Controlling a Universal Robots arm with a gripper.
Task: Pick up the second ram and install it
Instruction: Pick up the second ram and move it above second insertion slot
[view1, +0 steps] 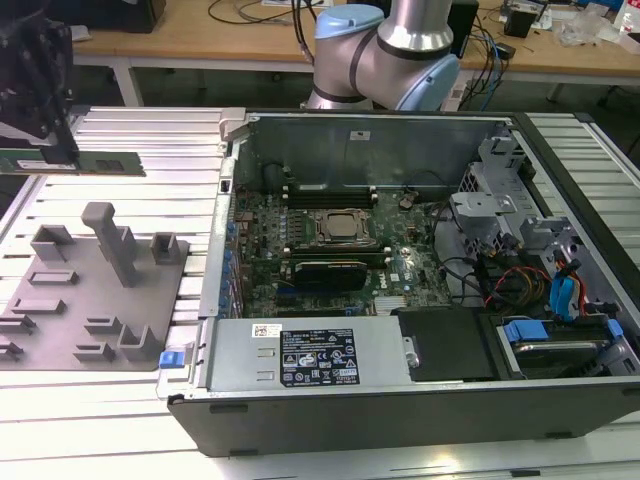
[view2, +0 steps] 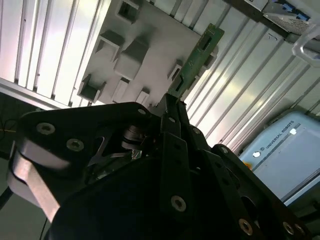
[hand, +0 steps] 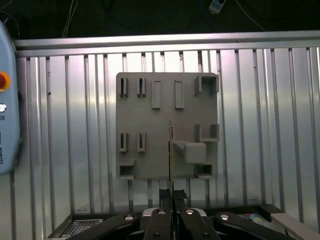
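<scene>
First wrist view shows you the jaws clamped on the ram (hand: 170, 150), held above the plate (hand: 150, 150), so pickup looks done; seating it in the case (view1: 360, 140), well apart in the exterior view, remains.

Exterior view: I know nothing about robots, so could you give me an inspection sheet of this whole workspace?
Surface: ribbed metal table carrying a grey fixture plate and an open computer case.
Job's things: second ram, a green stick, held in the air, outside the case; motherboard exposed.
Clutter: small items on the wooden bench behind.
End effector: shut on the second ram.
Cables: red and blue cables inside the case; more on the bench.
Surroundings: robot arm behind the case.
</scene>
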